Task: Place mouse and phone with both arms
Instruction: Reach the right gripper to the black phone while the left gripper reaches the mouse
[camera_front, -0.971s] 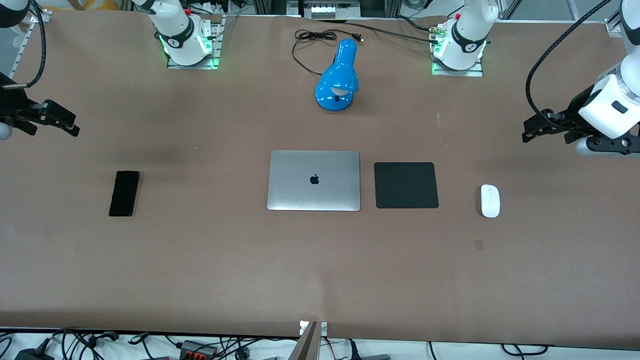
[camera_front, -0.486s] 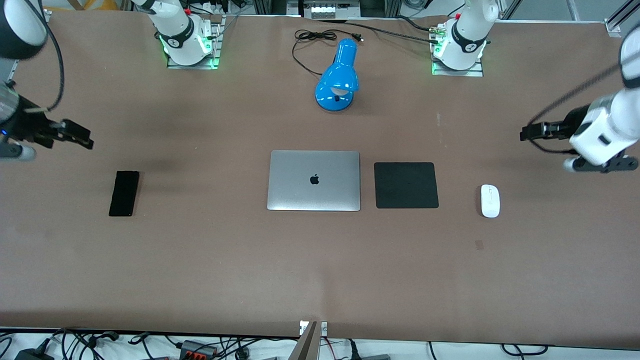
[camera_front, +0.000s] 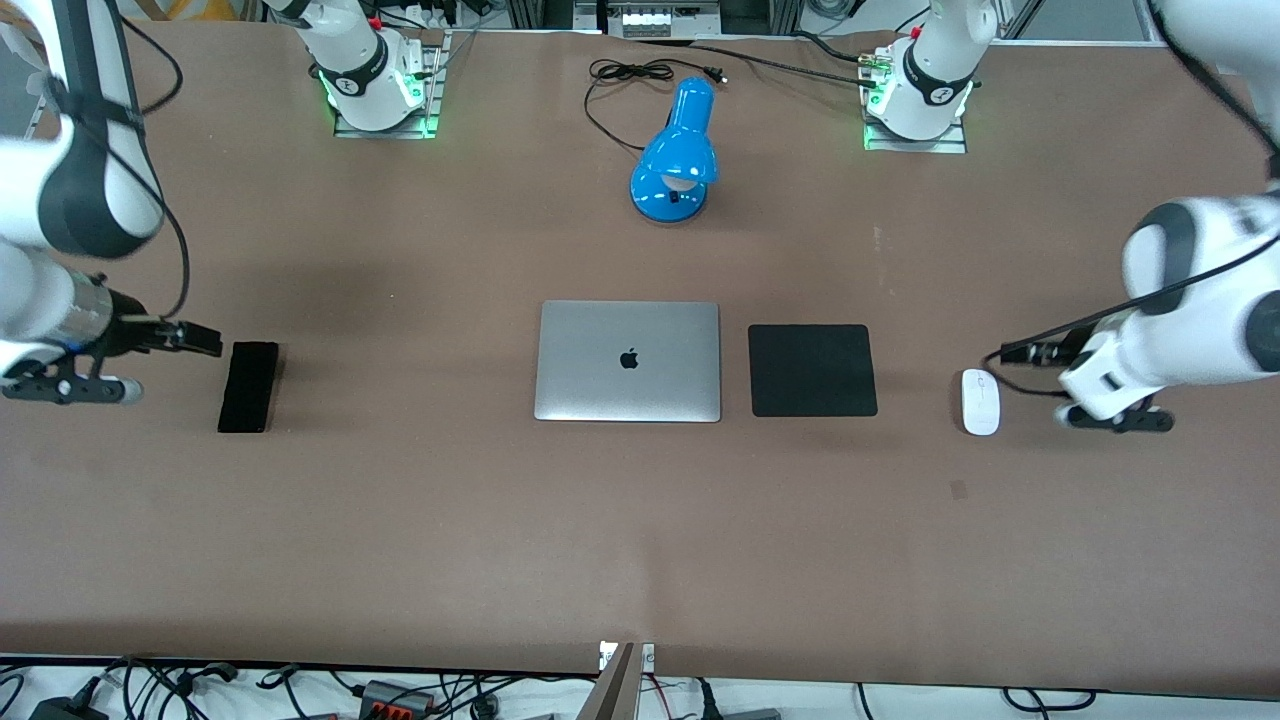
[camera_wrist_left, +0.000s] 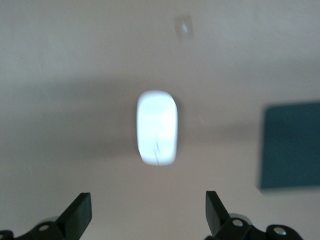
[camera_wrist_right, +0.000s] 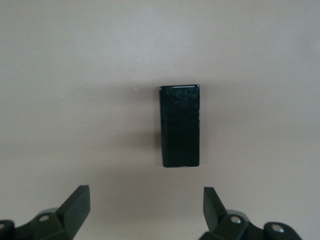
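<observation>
At frame left, the right hand (camera_front: 200, 340) hangs spread apart just beside the phone (camera_front: 248, 386) on the desk (camera_front: 640, 520). At frame right, the left hand (camera_front: 1015, 352), also spread, nears the mouse (camera_front: 980, 401). Approach step; each must descend and straddle its target.

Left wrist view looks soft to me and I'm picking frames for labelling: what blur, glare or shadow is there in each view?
Left wrist view: the mouse is blown out white and soft-edged. Right wrist view: the phone is sharp, with a faint shadow beside it. Front view: the table things are crisp, but the left arm is smeared by motion.
</observation>
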